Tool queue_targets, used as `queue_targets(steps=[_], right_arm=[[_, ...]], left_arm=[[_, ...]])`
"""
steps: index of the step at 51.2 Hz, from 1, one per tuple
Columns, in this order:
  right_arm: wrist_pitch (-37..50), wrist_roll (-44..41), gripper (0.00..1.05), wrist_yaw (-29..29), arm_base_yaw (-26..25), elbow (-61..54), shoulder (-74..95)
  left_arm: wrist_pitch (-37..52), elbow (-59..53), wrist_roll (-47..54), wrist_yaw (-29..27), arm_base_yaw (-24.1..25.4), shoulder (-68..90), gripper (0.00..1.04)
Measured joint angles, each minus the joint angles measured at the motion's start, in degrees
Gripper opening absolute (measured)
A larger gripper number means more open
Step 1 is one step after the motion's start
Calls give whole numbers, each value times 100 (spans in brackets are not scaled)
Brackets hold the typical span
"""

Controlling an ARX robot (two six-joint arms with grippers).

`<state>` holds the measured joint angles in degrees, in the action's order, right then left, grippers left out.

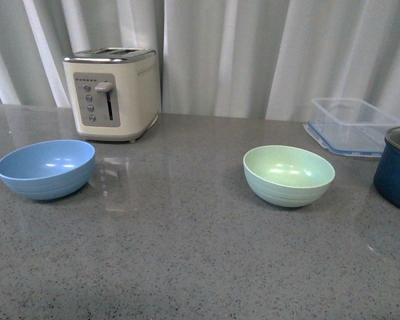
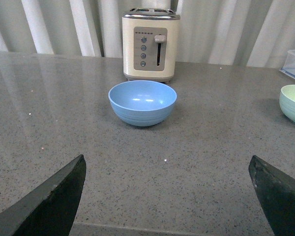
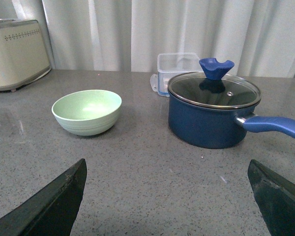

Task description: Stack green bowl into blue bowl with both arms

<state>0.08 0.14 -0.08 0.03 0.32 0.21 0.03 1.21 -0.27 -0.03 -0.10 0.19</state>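
Pale mint-green round plastic bowl [image 1: 289,175]: upright on grey speckled table [image 1: 187,260], right side. Light sky-blue round plastic bowl [image 1: 45,168]: upright, left side, well apart. Left pincer [image 2: 166,160], right pincer [image 3: 166,161]: spread apart, empty. Stacking not begun; every step remains.

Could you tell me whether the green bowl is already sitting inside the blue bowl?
No, the green bowl stands on the counter well apart from the empty blue bowl.
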Motion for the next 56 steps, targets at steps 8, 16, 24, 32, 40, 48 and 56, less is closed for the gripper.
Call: queue_targets(steps=[8,16,24,32,40,48,56], right_arm=[[0,0,95,0,0,0,0],[0,-2,95,0,0,0,0],[0,0,95,0,0,0,0],[0,-2,95,0,0,0,0],[0,-2,95,-4,0,0,0],[0,0,95,-2,0,0,0],[0,0,95,-2,0,0,0]], left_arm=[[0,0,0,0,0,0,98],[0,0,0,0,0,0,98],[0,0,0,0,0,0,98],[627,9,542,-1375,-382,282,98],[1163,380,841,-1794,-350,1182,98],[1344,1141,922,-1781,-37,2304,98],[1220,2293,557,-1362,361,3689,98]])
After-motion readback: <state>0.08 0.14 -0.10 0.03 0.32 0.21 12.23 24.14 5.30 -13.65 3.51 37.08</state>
